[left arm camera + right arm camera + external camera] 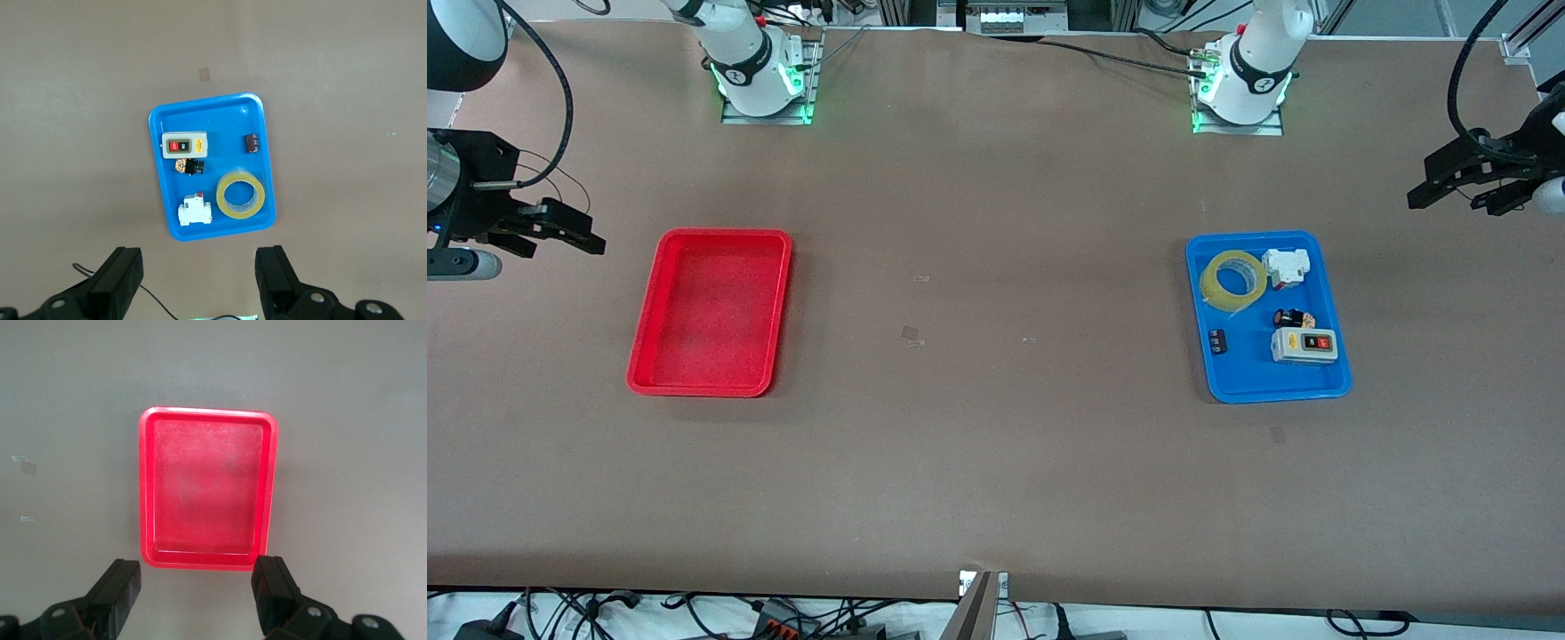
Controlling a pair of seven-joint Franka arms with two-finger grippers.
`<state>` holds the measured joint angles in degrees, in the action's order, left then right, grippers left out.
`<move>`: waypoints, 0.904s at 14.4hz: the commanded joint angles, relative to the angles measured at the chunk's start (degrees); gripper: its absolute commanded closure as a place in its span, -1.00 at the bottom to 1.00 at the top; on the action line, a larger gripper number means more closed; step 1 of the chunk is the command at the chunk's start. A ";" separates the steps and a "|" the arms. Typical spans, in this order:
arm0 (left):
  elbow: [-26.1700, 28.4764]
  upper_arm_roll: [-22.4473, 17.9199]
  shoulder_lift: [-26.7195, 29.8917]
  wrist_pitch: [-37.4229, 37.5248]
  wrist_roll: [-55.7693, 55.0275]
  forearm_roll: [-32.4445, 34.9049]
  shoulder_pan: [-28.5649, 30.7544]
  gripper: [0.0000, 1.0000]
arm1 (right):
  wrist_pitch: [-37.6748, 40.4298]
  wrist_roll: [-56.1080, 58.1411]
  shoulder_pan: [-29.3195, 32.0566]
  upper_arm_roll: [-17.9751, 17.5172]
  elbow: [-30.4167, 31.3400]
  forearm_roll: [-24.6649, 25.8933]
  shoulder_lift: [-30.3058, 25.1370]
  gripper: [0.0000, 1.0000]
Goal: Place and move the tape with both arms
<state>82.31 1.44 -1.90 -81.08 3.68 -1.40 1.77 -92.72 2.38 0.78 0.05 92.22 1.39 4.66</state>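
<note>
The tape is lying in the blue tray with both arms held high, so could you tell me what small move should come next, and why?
Probably the left gripper should descend toward the tape. Its fingers are open and it hangs high over the table, holding nothing. The roll lies flat in the blue tray at the left arm's end, beside small electrical parts. The right gripper waits, open, above the red tray.

Even, bright overhead light falls on the brown surface (996, 444), with soft, faint shadows hugging the red tray (710, 311) and blue tray (1267, 316). Green glow spills from the lit arm bases. The red tray's floor (207, 487) shows a pale washed-out sheen. Nearby fingers (120, 280) look soft, slightly out of focus.
</note>
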 commanded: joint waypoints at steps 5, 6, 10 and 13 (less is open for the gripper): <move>2.50 -0.56 1.90 0.92 0.80 0.26 -0.27 -1.00 | 0.26 0.34 0.01 0.30 0.85 -0.78 -1.67 -1.00; 2.85 -0.64 1.99 0.92 0.80 0.26 -0.27 -1.00 | 0.26 0.34 -0.08 0.21 0.85 -0.78 -1.67 -1.00; 3.20 -0.56 1.64 0.83 0.80 0.26 -0.27 -1.00 | 0.26 0.34 -0.08 0.21 0.77 -0.78 -1.59 -1.00; 12.92 -0.38 1.81 -4.41 1.33 0.26 -0.27 -1.00 | 0.26 0.26 -0.08 0.21 0.77 -0.78 -1.59 -1.00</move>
<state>87.51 1.29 -1.65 -81.14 3.69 -1.39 1.76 -92.69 2.38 0.78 0.07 92.22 1.39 4.48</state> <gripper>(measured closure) 0.000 0.000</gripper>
